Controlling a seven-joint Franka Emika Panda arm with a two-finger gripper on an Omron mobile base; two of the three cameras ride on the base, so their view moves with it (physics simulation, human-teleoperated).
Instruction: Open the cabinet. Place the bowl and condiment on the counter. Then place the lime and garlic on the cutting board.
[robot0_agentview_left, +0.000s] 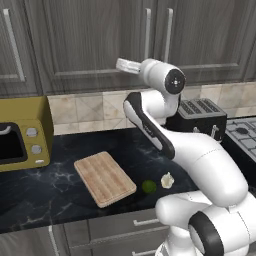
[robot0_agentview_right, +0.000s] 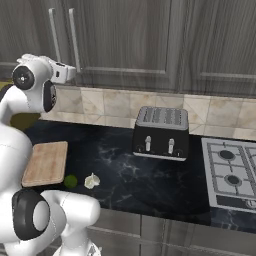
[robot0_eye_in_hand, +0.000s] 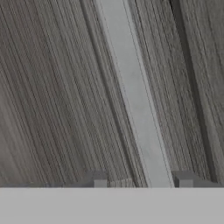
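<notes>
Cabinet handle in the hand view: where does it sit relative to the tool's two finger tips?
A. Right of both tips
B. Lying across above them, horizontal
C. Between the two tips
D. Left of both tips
C: in the hand view the silver cabinet handle runs down the dark door into the gap between the tool's two finger tips, one on each side of it.

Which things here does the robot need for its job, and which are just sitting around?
For the job: cabinet with its doors shut, its silver handle, gripper, counter, cutting board, lime, garlic.

Just there: toaster, yellow microwave, stove, drawers.
</notes>
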